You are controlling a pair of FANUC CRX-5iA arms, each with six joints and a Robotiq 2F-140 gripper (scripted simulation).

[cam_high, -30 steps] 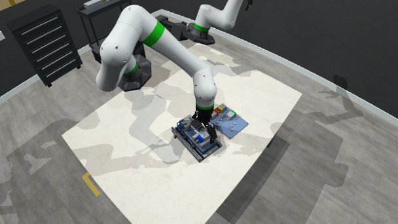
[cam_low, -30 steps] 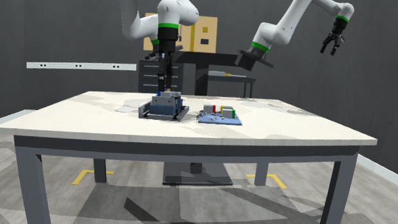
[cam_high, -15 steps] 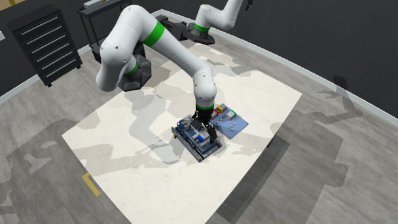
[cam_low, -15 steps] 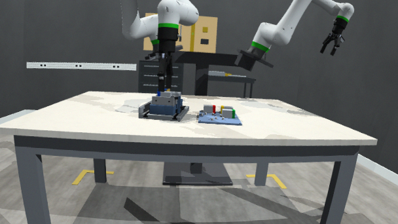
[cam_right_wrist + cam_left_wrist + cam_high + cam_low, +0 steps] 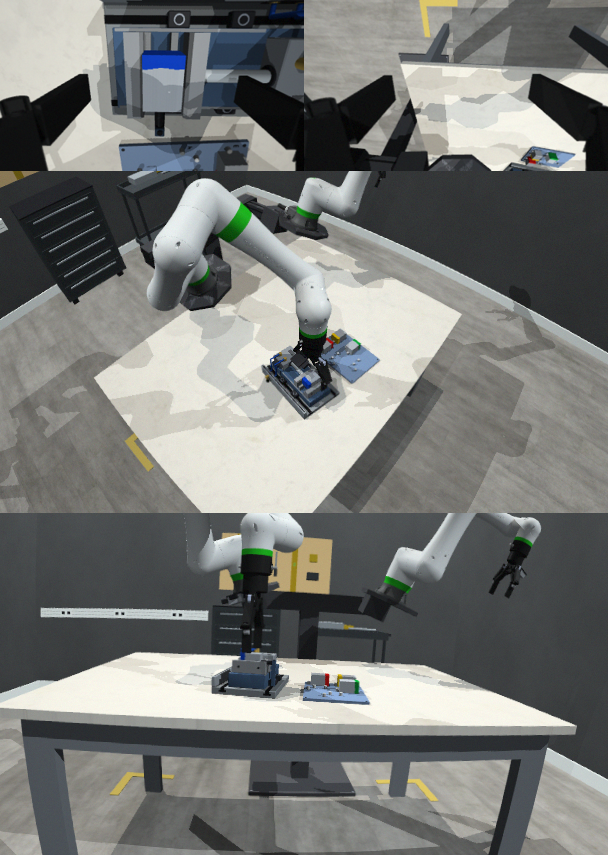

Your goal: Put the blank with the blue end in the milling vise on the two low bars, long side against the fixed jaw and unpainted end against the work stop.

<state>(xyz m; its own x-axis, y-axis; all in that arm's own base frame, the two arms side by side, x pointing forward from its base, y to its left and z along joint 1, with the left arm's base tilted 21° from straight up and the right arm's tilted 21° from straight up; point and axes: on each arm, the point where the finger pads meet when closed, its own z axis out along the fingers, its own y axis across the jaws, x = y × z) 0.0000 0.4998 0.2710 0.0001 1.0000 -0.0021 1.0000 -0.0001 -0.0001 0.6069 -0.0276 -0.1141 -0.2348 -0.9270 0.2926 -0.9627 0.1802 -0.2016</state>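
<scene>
Blue-ended blank (image 5: pixel 306 382) (image 5: pixel 243 655) (image 5: pixel 163 89) lies in the vise (image 5: pixel 285 391) (image 5: pixel 248 680) (image 5: pixel 523 166) (image 5: pixel 237 50), plain end at the work stop (image 5: pixel 160 120); fixed-jaw contact remains uncertain. Right gripper (image 5: pixel 312 369) (image 5: pixel 251 646) (image 5: pixel 163 84) and left gripper (image 5: pixel 500 594) (image 5: pixel 462 87): fingers apart.

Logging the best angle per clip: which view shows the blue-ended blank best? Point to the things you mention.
Right wrist: the blank (image 5: pixel 306 383) (image 5: pixel 243 655) (image 5: pixel 163 89) is unobstructed from above. Top shows it small; exterior, mostly hidden; left wrist, not discernibly.

Four blanks (one blue-ended (image 5: pixel 306 382) (image 5: pixel 243 655) (image 5: pixel 163 85)), two arms (image 5: pixel 270 246) (image 5: pixel 272 532), one plate (image 5: pixel 357 368) (image 5: pixel 336 698) (image 5: pixel 565 156) (image 5: pixel 153 150).
</scene>
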